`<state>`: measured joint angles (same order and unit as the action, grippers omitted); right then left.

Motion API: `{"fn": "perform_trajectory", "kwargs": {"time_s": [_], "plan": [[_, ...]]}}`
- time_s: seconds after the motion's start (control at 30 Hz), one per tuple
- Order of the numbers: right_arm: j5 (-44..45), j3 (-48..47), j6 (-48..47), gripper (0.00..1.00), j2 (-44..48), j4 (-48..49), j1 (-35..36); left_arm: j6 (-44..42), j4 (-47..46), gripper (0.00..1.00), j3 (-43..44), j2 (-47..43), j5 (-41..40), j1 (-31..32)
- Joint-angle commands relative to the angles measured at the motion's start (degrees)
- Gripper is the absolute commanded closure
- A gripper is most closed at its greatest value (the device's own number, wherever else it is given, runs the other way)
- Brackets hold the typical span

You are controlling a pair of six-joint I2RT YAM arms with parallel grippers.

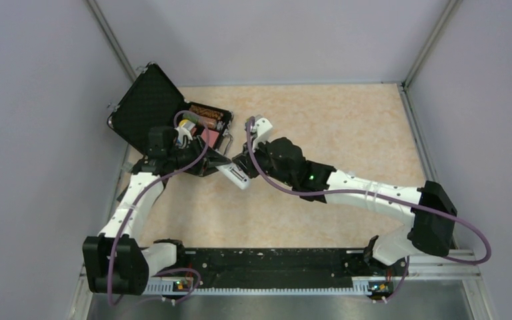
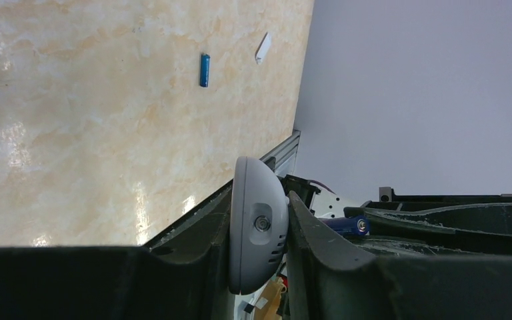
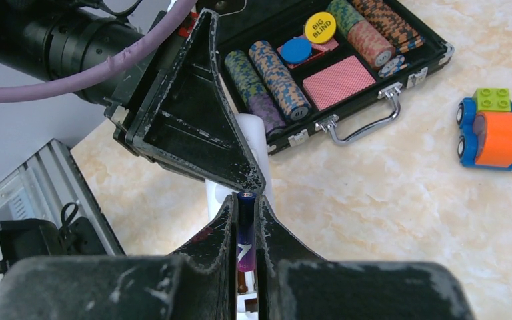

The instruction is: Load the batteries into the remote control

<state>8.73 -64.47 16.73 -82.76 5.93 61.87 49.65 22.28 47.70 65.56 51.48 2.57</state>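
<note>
- We are working over the table (image 1: 320, 133), its marbled top filling the middle of the overhead view.
- We are leaving the chip case (image 1: 148, 107) open at the upper left of that view. It plays no part in the loading.
- We are clamping the left gripper (image 2: 260, 207) on the remote (image 2: 257, 227), one finger pressing each side of its rounded end at the bottom centre of the left wrist view.
- We are pinching the darker battery (image 3: 245, 220) in the right gripper (image 3: 245, 200), jaws nearly together around it at the lower centre of the right wrist view, its tip pointing at the white body of the remote.
- We are ignoring the toy car (image 3: 497, 133) at the right edge of that view.
- We are judging the first battery as arriving, not seated. The compartment is hidden, so we cannot tell how near it is to its slot.
- We are leaving the blue battery (image 2: 205, 70) lying alone on the table, near the top centre of the left wrist view; it is waiting for its turn.
- We are noting a white sliver (image 2: 263, 48) just beyond it, possibly the cover, too small to tell.
</note>
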Motion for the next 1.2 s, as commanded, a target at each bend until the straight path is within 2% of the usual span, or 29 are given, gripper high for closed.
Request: {"fn": "perform_trajectory", "kwargs": {"time_s": [0.0, 0.6, 1.17], "plan": [[-1.4, 0.3, -0.2, 0.96, -1.0, 3.6, 1.1, 0.2, -0.1, 1.00, 2.4, 0.6, 2.5, 0.2], [-3.9, 2.9, -2.9, 0.96, -2.9, 5.8, 1.1, -0.4, 0.0, 1.00, 3.2, 1.1, 2.8, 0.1], [-5.5, 3.4, -5.0, 0.94, -3.4, 4.0, 1.1, -2.6, 1.2, 1.00, 4.0, 2.0, 2.6, 0.1]]}}
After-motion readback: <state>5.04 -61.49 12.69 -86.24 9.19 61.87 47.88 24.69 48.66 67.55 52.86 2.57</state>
